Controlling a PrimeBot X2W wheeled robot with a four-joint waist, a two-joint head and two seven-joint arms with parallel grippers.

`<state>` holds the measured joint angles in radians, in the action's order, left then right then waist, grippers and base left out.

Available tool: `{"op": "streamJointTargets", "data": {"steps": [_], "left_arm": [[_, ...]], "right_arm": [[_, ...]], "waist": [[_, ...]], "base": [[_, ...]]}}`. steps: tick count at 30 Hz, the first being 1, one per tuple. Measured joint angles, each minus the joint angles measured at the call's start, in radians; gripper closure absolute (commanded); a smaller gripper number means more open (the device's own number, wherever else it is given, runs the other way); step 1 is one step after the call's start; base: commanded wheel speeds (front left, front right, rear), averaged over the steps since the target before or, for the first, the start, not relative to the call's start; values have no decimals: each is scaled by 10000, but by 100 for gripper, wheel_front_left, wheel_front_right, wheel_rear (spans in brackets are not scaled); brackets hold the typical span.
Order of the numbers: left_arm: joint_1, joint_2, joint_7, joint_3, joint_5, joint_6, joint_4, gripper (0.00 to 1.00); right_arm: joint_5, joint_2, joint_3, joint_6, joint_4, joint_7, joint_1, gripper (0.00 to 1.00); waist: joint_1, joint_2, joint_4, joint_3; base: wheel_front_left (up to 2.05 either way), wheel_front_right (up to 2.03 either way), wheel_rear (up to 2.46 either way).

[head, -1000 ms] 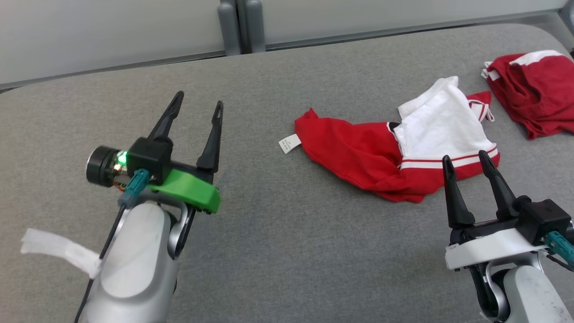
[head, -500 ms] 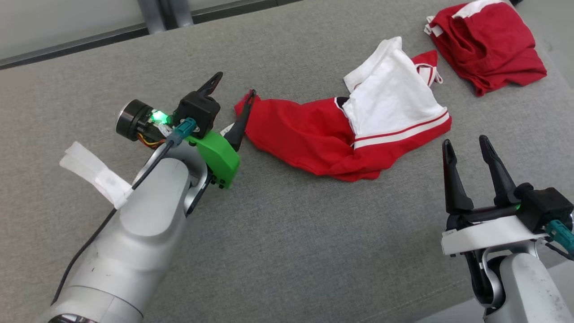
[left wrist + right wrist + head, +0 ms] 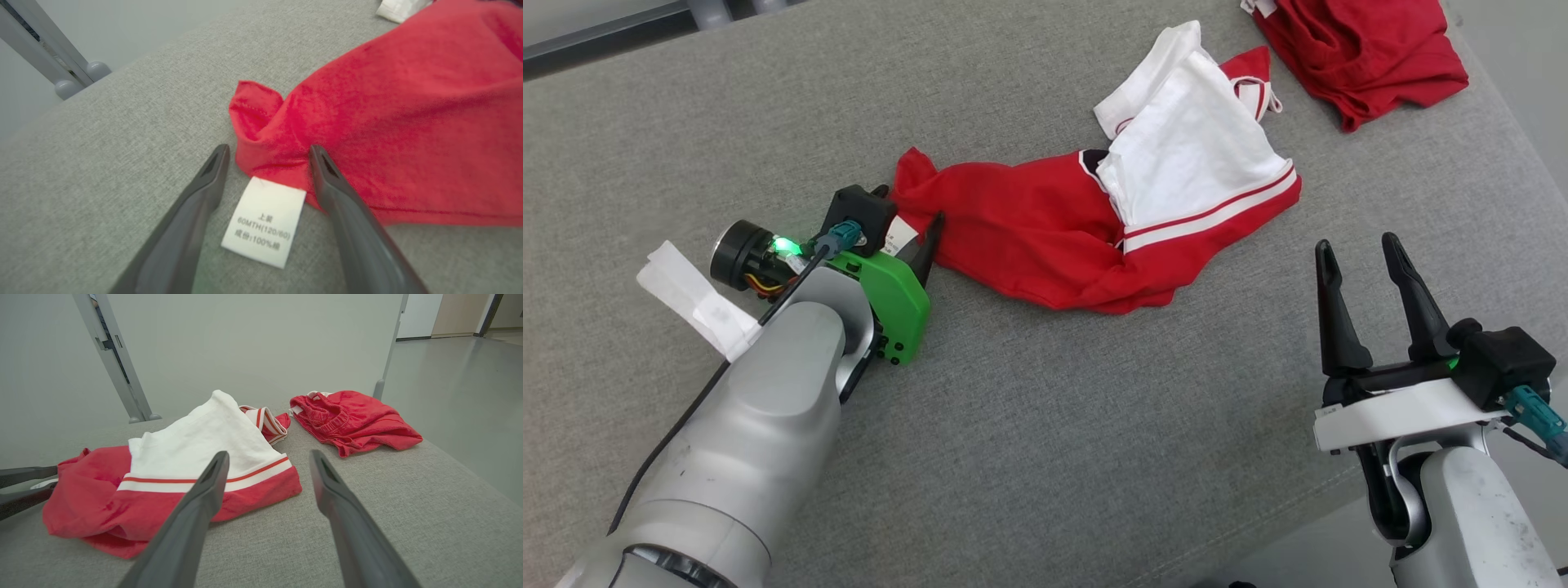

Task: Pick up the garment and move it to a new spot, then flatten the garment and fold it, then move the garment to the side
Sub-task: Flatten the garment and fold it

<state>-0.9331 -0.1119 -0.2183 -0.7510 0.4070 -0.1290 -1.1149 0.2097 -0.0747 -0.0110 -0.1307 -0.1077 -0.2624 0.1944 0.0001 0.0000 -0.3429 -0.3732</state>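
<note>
Red pile (image 3: 1356, 49) near garment (image 3: 1029, 229), not touching

The head view is taken from above, facing forward and down on the grey bench (image 3: 1045, 457). The left wrist view is set low and very near, looking along the left claw (image 3: 268, 149) at the label (image 3: 263, 222) and edge of the garment (image 3: 408, 122). The right wrist view is placed further back, looking low across the bench along the right claw (image 3: 268, 454) toward a pale wall (image 3: 245, 343). The garment is shared by all three views.
</note>
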Motion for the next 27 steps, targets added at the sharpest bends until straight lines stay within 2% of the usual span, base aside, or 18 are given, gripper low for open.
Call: {"op": "streamJointTargets", "data": {"steps": [1, 2, 8, 12, 14, 21, 27], "left_arm": [[-16, 6, -4, -105, 165, 0, -10, 64], [-31, 17, -52, -190, 249, 0, -4, 100], [-217, 73, -357, -408, 784, 0, 180, 100], [-202, 27, -410, 109, 1062, 2, 782, 100], [-95, -82, -431, 556, 1097, 161, 1538, 100], [1943, -685, -439, 1799, 959, 734, 3647, 100], [4231, -1200, -439, 2424, 855, 1200, 4989, 100]], "right_arm": [[-2, 8, -2, 0, 4, -2, 13, 0], [-2, 12, 8, 0, 8, -2, 14, 0], [-23, 17, 81, 0, 12, -2, -8, 0], [-29, -33, 146, 0, -6, 0, -167, 0], [-58, -65, 174, 0, -13, 0, -294, 0], [-109, -155, 261, 0, -113, -2, -694, 0], [-107, -184, 272, 0, -219, -2, -943, 0]], "waist": [[0, 0, -32, -16], [0, 0, -46, -26], [0, 0, 100, 97], [0, 0, 319, 324], [0, 0, 505, 462], [-1, 0, 1258, 1022], [-1, 0, 1978, 1502]], "base": [[0, 0, 0], [0, 0, 0], [0, 0, 0], [0, 0, 0], [0, 0, 0], [0, 0, 0], [0, 0, 0]]}}
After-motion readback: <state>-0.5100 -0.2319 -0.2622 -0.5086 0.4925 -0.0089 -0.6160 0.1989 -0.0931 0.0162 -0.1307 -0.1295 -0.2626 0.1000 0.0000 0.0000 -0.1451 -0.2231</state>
